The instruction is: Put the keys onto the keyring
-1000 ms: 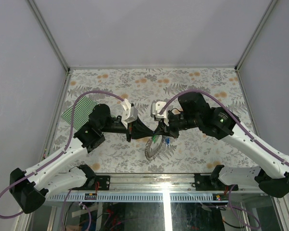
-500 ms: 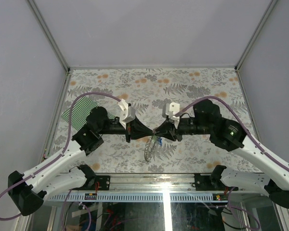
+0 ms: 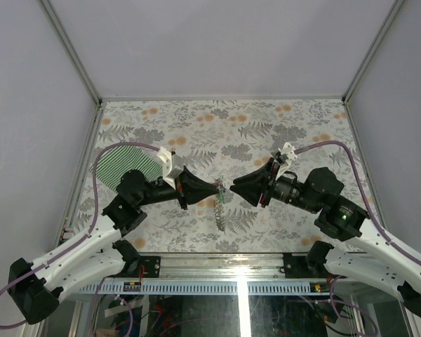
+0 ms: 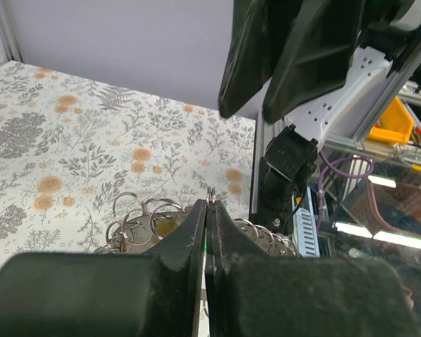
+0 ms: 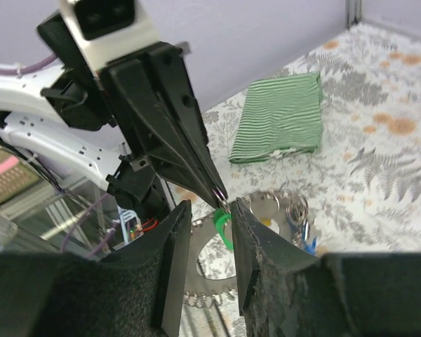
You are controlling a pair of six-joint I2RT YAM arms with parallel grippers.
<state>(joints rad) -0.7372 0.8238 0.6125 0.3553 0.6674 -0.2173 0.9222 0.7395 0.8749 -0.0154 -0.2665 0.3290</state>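
Top external: left gripper point(image 3: 215, 188) pinched tight on the small ring of the keyring point(image 3: 221, 212), which hangs well above the table point(image 3: 281, 133). Keys point(image 3: 224, 198) bunched just under the tips. Right gripper point(image 3: 233, 188) narrowly parted, just beside, gripping nothing. Striped cloth point(image 3: 126, 163) far left.

Enclosure interior. A table point(image 3: 266, 119) covered in a grey fern and orange blossom print fills the cell. Plain pale lilac-grey walls point(image 3: 217, 42) rise behind and on both sides, joined by aluminium posts point(image 3: 69, 49). A slotted white cable duct point(image 3: 217, 286) runs along the near edge, with a yellow bin point(image 4: 398, 121) beyond it. Lighting even, diffuse.
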